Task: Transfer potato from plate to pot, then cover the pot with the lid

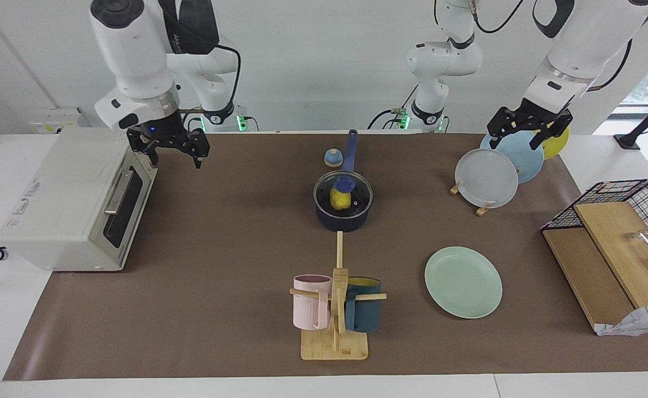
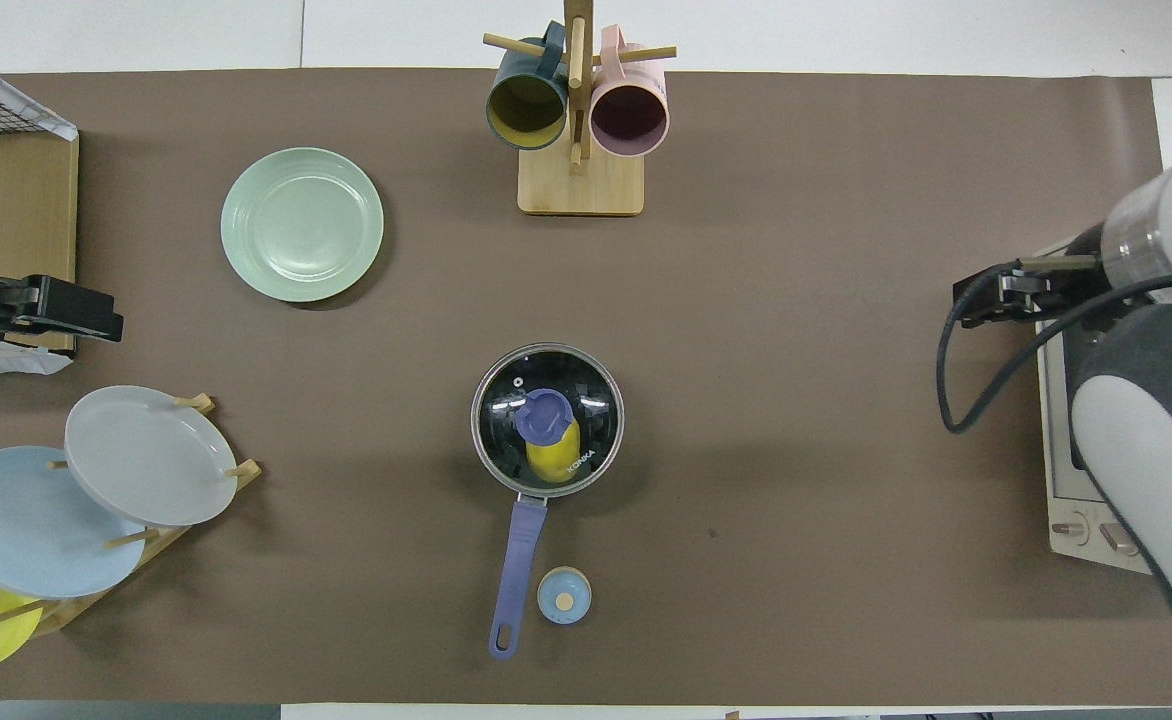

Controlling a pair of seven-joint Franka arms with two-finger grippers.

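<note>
Where round glass lid (image 2: pixel 547 418) (metal-rimmed) sits — navy pot (image 1: pixel 343 220).

Both arms are glossy white with rounded shells and dark grey or black bands at the joints; black cables loop along them, and green lights glow at their bases. The right tool (image 1: pixel 170 150) and the left tool (image 1: pixel 527 131) are black, angular link frames under white wrist housings
</note>
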